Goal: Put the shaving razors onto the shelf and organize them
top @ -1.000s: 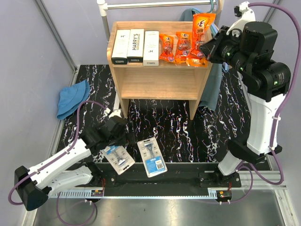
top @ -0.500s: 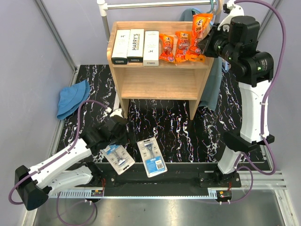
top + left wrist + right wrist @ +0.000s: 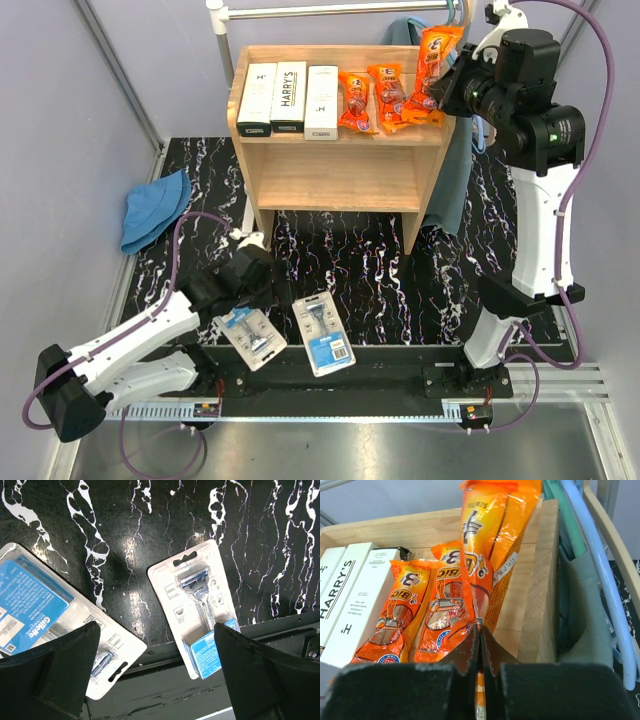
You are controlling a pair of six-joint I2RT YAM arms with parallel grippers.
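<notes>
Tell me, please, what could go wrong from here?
1. The right gripper pinches the standing orange pouch only by its edge; released, it may topple onto the two lying pouches or off the shelf.
2. The open left gripper hangs over two blister cards; it might catch both.

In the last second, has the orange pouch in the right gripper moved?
Yes. The orange pouch shifted back from the shelf's front edge, toward its back panel.
</notes>
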